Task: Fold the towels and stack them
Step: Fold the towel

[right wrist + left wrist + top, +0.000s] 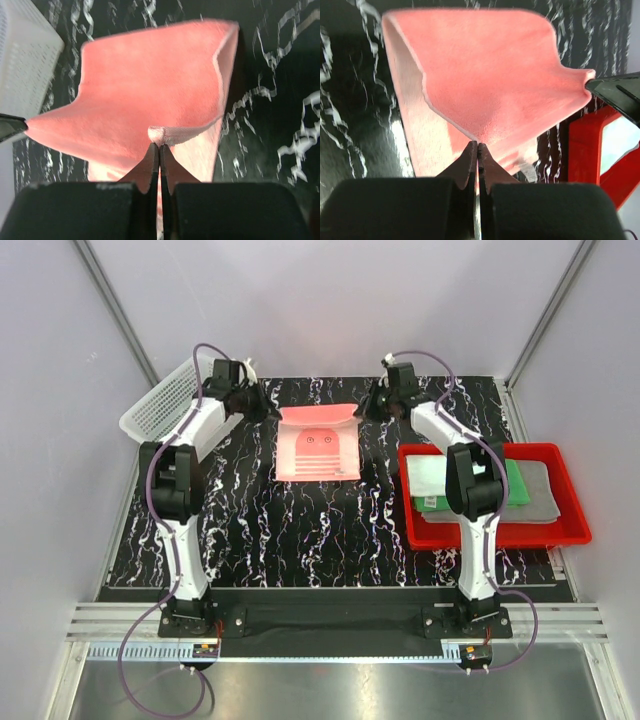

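A pink towel [317,445] with a two-eyed, striped pink print lies at the middle back of the table, its far edge lifted. My left gripper [268,408] is shut on the far left corner, and my right gripper [366,408] is shut on the far right corner. The left wrist view shows the pink towel [485,75] sagging in front of my pinched left gripper [477,145]. In the right wrist view the towel's hem [165,134] bunches at my right gripper [159,146]. Pale mint-white [428,475], green [517,483] and grey [545,490] towels lie folded in the red tray [500,537].
A white mesh basket [160,405] stands tilted at the back left, close to my left arm, and shows as the basket [25,55] in the right wrist view. The red tray sits beneath my right arm. Pale walls close off the back and sides.
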